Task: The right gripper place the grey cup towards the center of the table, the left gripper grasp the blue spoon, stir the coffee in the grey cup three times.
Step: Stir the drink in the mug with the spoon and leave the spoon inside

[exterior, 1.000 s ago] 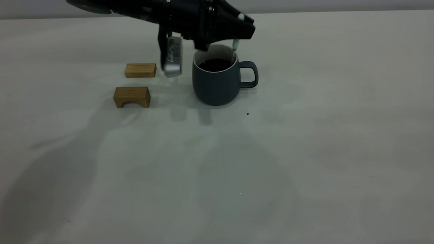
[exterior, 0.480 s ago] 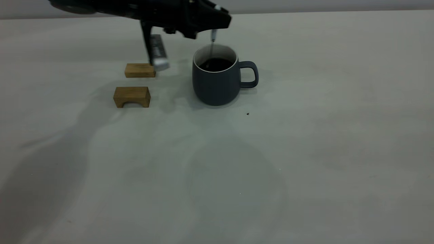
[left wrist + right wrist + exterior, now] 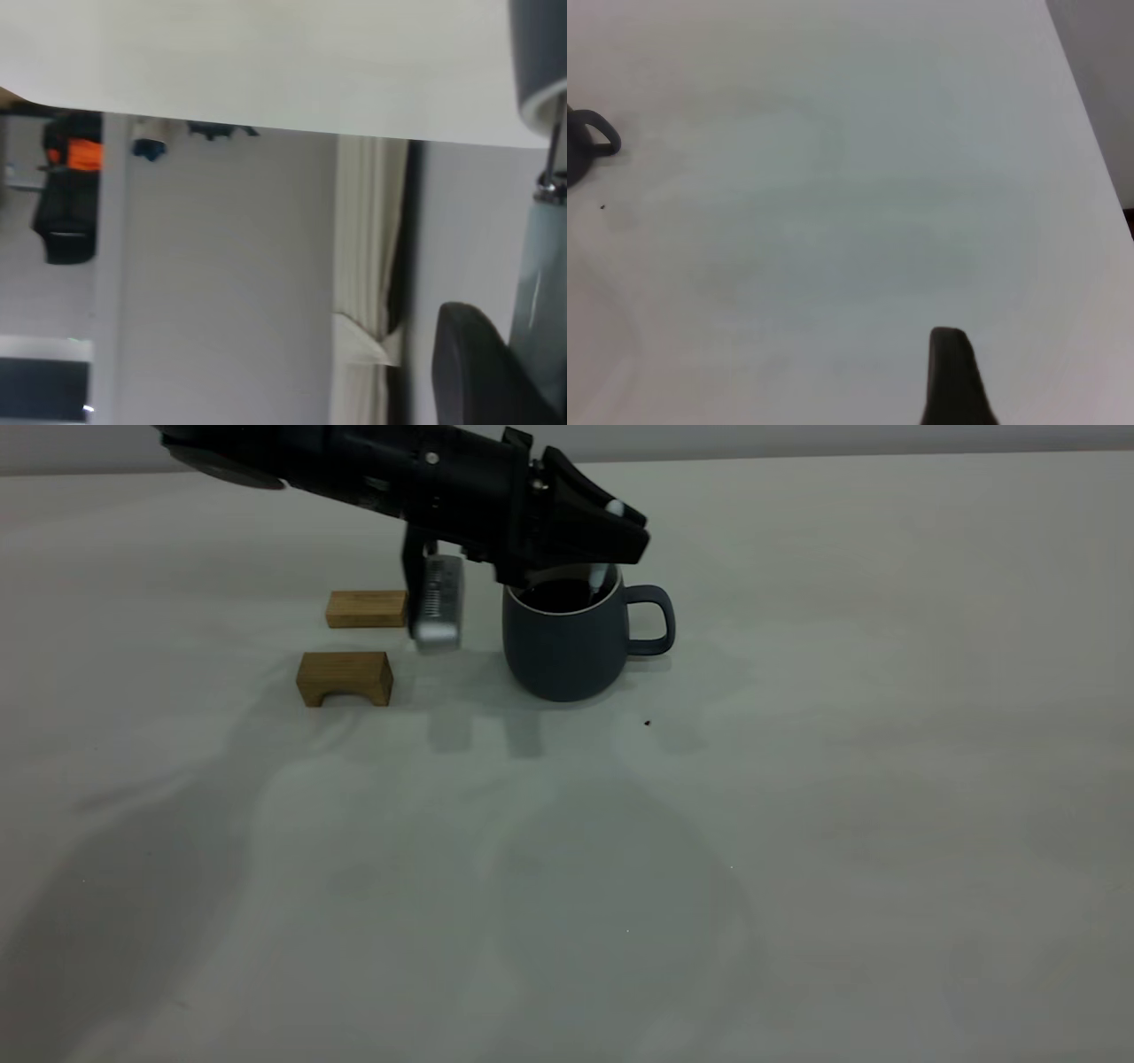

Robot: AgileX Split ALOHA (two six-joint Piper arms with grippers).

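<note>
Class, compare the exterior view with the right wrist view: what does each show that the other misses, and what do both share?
Only the exterior view shows the left gripper holding the blue spoon in the coffee, plus two wooden blocks. Only the right wrist view shows one dark finger of the right gripper, hovering apart from the cup over bare table, and the table's right edge. Both share the grey cup with its loop handle, the table and a tiny dark speck.

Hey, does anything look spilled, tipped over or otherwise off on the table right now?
Nothing stands out. The dark slate-grey mug stands upright with its near-black coffee inside and no spill shows around it. The left gripper holds the pale blue-handled spoon over the mug. Only a tiny dark speck marks the pale table.
</note>
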